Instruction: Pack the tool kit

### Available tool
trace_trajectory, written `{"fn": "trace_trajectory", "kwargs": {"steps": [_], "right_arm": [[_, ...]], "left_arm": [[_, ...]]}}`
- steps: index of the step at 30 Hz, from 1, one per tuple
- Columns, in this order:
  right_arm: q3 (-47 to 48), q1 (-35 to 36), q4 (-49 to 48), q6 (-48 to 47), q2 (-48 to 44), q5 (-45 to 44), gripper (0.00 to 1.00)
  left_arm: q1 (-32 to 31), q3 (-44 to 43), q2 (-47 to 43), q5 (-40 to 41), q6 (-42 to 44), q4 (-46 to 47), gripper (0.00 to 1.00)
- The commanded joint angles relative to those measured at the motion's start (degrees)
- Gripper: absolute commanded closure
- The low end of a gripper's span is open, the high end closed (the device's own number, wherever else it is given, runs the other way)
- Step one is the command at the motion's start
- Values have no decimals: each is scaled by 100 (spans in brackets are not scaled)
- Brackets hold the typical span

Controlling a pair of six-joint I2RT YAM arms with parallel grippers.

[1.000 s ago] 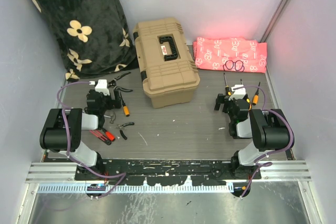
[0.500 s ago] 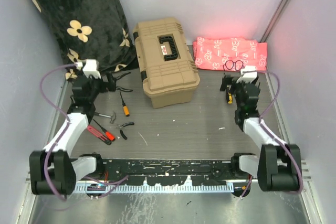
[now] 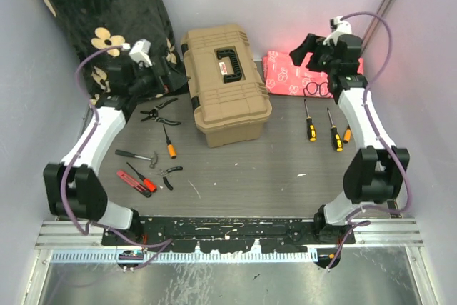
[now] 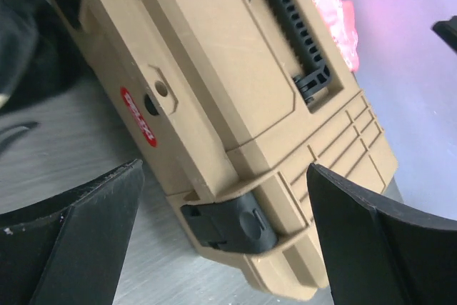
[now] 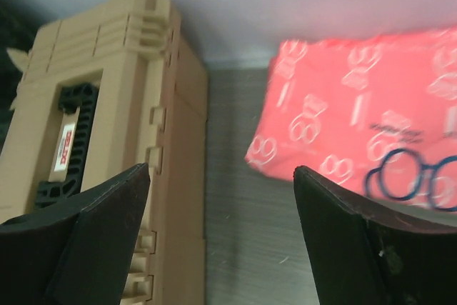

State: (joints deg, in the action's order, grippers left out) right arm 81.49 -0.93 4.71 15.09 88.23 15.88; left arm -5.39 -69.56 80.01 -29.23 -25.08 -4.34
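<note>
Two tools, both released: my left tool has its fingers spread wide with nothing between them, and my right tool likewise stands open and empty. Just ahead of the left tool lies the tan toolbox, lid shut, with its black handle flat on top. In the left wrist view I see one black latch on the side of the box nearest that tool. The right tool hangs raised on the box's other side; in its wrist view the box shows to the left and the pink cloth to the right. Behind the right tool, toward its arm's base, three screwdrivers lie on the bench, well apart from the box. Behind the left tool lie pliers, an orange-handled screwdriver, a small hammer, red-handled pieces and a second small pliers. The black floral blanket sits beside the left tool, on the side away from the box.
</note>
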Motion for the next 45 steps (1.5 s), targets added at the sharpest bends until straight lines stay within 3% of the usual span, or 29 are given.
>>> {"fn": "trace_trajectory", "kwargs": {"steps": [1,8,19,26,31,38,45], "right_arm": [[815,204,434,439,664,1126,13],[2425,706,1264,165,1978,1799,16],[2702,1345,1586,-52,2713,2043,16],[2888,1592,2372,-540,3007,1637,22],[3004,1807,3105,-1103,3039,827,26],[3060,2151,3940,-1503,3187,-210,63],[2322,2325,3985,-1555,2807,-580,72]], "left_arm": [[-328,-553,673,-177,-644,-1,2],[-402,-796,1423,30,-1208,589,2],[-537,-554,1769,-236,-1595,1196,2],[-944,-338,1910,-402,-1614,1380,2],[-1212,-114,1981,-372,-1543,1377,2],[-1563,84,2003,-371,-1406,1266,2],[-1941,508,1740,-411,-1241,1187,2]]}}
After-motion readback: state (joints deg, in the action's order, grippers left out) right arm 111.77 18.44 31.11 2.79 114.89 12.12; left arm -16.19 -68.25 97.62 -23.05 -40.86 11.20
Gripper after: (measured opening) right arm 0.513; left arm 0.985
